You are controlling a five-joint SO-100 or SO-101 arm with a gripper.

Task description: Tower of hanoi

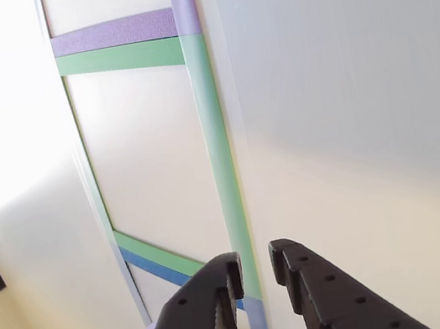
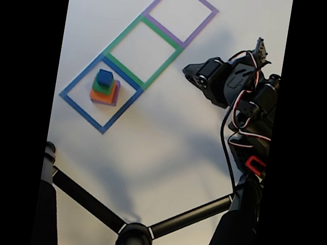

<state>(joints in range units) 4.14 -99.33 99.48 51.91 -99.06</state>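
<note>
Overhead, three taped squares [image 2: 140,47] in diagonal row; one stack [image 2: 104,87] of four blocks (blue on top) in lower-left blue square. Gripper [image 1: 257,271] fingers narrowly apart, empty.

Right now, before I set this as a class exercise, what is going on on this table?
A small robot arm is set up for a stacking puzzle. Three taped squares lie in a row on the white table: blue, green and purple. A stack of blocks, blue on top, sits in the blue square. The gripper hangs beside the tape, slightly open and holding nothing, so no block is moved yet.
</note>
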